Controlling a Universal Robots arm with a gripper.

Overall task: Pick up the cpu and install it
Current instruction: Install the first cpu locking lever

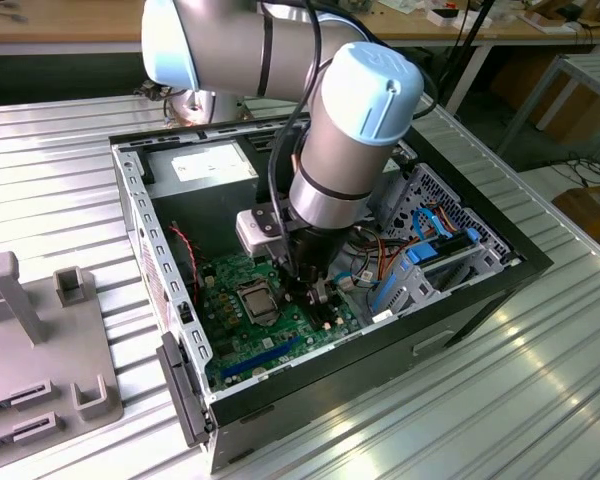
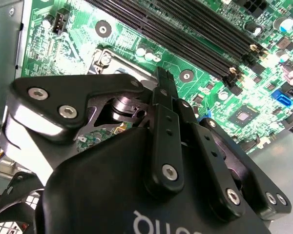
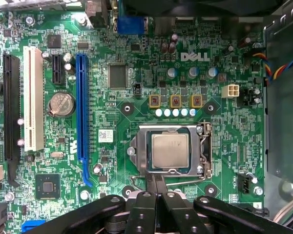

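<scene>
Green motherboard point(image 3: 112, 136) fills open black PC case point(image 1: 500, 285); silver-framed square socket point(image 3: 202, 151) w/ small silver-grey flat square cpu point(image 3: 170, 150) seated inside. Black gripper point(image 3: 158, 187) just beside socket edge, fingers pressed together, holding nothing.

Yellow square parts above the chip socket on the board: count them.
3. In the first wrist view they sit in a row between the silver chip and the board's white lettering: one, the middle one, another.

cpu point(image 3: 170, 150) in socket point(image 3: 203, 149), pincer point(image 3: 156, 187) beside socket
</scene>
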